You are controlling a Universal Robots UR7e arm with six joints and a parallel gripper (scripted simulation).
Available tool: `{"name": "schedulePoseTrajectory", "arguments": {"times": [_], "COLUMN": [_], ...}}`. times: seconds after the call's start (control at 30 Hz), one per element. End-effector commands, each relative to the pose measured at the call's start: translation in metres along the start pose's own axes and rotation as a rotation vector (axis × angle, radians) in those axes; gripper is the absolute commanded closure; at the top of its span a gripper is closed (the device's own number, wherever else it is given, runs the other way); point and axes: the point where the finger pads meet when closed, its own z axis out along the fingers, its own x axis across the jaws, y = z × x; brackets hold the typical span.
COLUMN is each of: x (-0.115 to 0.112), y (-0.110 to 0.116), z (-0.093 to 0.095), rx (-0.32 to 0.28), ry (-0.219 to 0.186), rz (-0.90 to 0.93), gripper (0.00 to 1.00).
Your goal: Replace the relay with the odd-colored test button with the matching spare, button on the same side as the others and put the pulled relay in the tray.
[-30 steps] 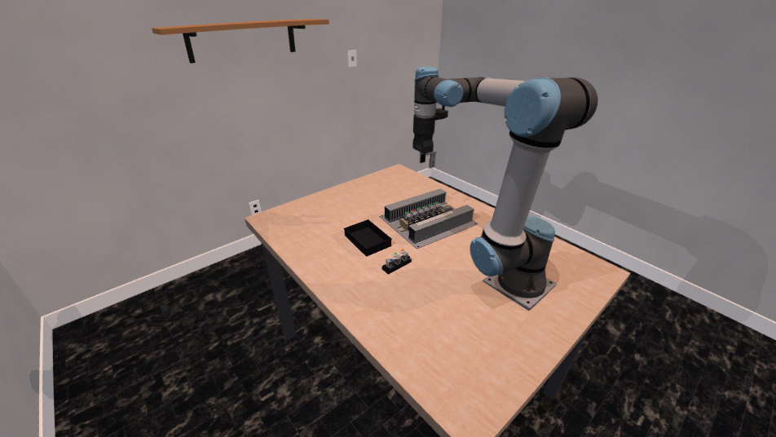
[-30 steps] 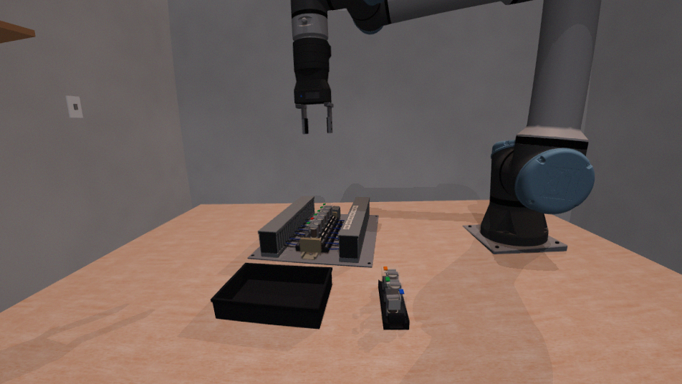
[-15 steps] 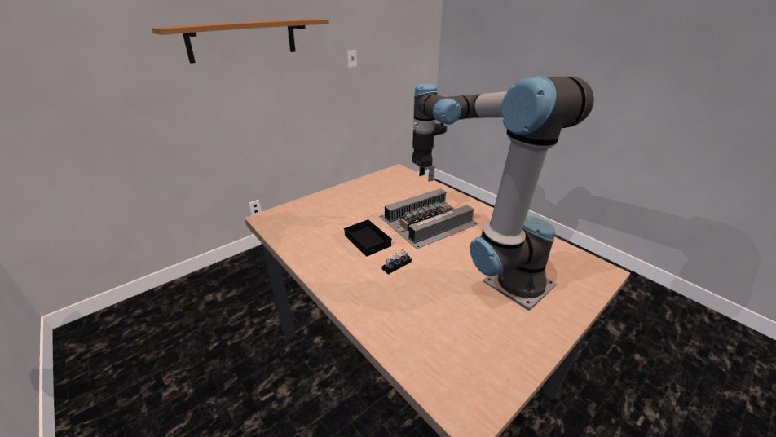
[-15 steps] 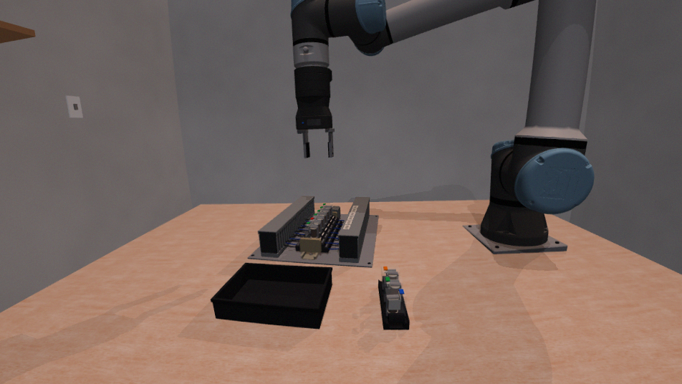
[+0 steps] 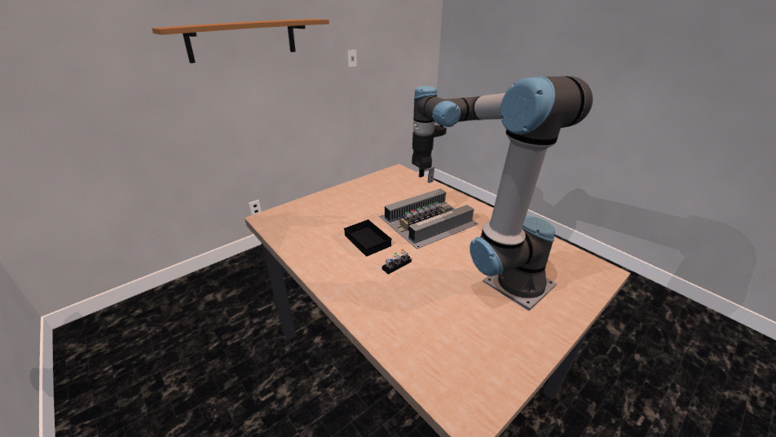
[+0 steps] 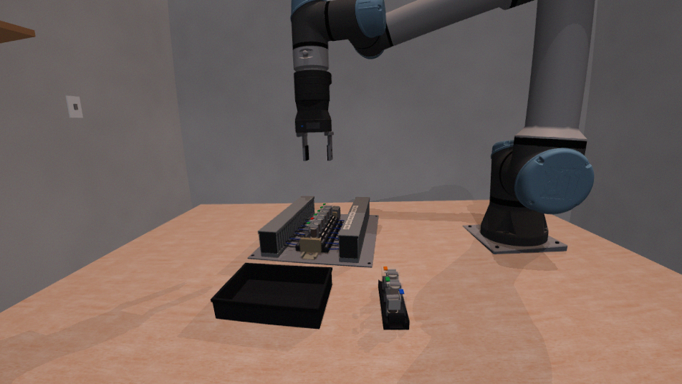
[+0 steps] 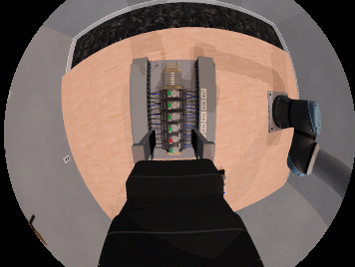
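Pincer (image 5: 425, 175) (image 6: 317, 153) (image 7: 173, 136) released, nothing held, above relay row. Red-button relay (image 5: 412, 211) (image 6: 312, 220) (image 7: 172, 140) sits among greens, second from row's six o'clock end in wrist view. Risks: off-center descent clips neighbor; tilted pull drags adjacent relays; spare turned wrong way won't seat.

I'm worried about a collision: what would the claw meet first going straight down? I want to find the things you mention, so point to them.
Probably the relay row (image 5: 426, 211) (image 6: 322, 216) (image 7: 175, 118), around the red-button relay (image 5: 414, 213) (image 6: 313, 222) (image 7: 174, 140); depth leaves unclear exactly which relay lies under the claw (image 5: 425, 176) (image 6: 317, 157) (image 7: 174, 144).
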Motion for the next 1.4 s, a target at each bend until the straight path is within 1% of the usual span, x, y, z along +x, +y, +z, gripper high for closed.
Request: {"name": "schedulePoseTrajectory", "arguments": {"times": [0.0, 0.27, 0.43, 1.37], "x": [0.0, 0.0, 0.0, 0.0], "y": [0.0, 0.0, 0.0, 0.0], "z": [-0.001, -0.001, -0.007, -0.011], "rx": [0.0, 0.0, 0.0, 0.0], "ry": [-0.002, -0.002, -0.002, -0.002], "rz": [0.0, 0.0, 0.0, 0.0], "gripper": [0.0, 0.0, 0.0, 0.0]}}
